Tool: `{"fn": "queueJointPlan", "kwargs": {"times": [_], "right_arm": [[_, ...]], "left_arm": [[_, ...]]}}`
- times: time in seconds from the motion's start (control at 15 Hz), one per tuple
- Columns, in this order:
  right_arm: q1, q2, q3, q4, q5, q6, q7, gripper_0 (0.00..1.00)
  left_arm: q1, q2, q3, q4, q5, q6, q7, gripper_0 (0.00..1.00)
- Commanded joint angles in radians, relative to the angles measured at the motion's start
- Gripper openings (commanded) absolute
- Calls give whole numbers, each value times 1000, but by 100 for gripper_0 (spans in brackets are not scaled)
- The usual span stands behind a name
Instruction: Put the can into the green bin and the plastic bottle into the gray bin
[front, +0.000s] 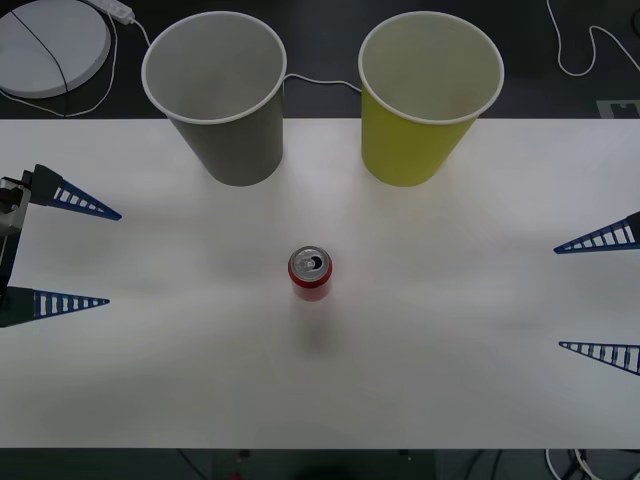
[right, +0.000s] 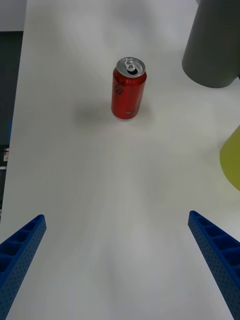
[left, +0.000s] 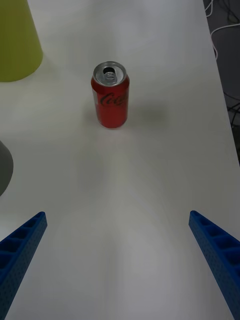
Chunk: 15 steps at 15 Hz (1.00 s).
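1. Your right end effector (front: 598, 295) hangs at the worktop's right edge, fingers spread wide and holding nothing. Your left end effector (front: 75, 255) mirrors it at the left edge, equally wide and empty.
2. The can (front: 310, 274) stands upright mid-worktop (front: 480, 400), about midway between the two and well apart from both. Its opened top faces up.
3. The green bin (front: 420, 140) stands at the back right and the gray bin (front: 225, 135) at the back left, both upright and apart from the can. No plastic bottle is in view, so the can looks like the step in hand.
4. I would use the right arm, since the green bin is on its side. Go straight in, low and level, so the fingers pass either side of the can's body.
5. Close on the mid-body, not the rim. Squeeze gently, as a thin can probably dents and may slip.
6. Lift clear of the worktop before swinging back, then rise above the green bin's white rim. Clipping that light paper wall could topple it.
7. Release over the middle of the opening.
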Motion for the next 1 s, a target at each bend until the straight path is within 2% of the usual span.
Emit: {"fn": "queueJointPlan", "kwargs": {"times": [0.07,0.6,0.8,1.0], "right_arm": [[0,0,0,0,0,0,0,100],[-2,12,51,34,-32,41,17,100],[-29,23,137,146,-81,118,129,100],[-46,78,167,216,-87,146,224,100]], "left_arm": [[0,0,0,0,0,0,0,100],[0,0,0,0,0,0,0,100],[0,0,0,0,0,0,0,100],[0,0,0,0,0,0,0,100]]}}
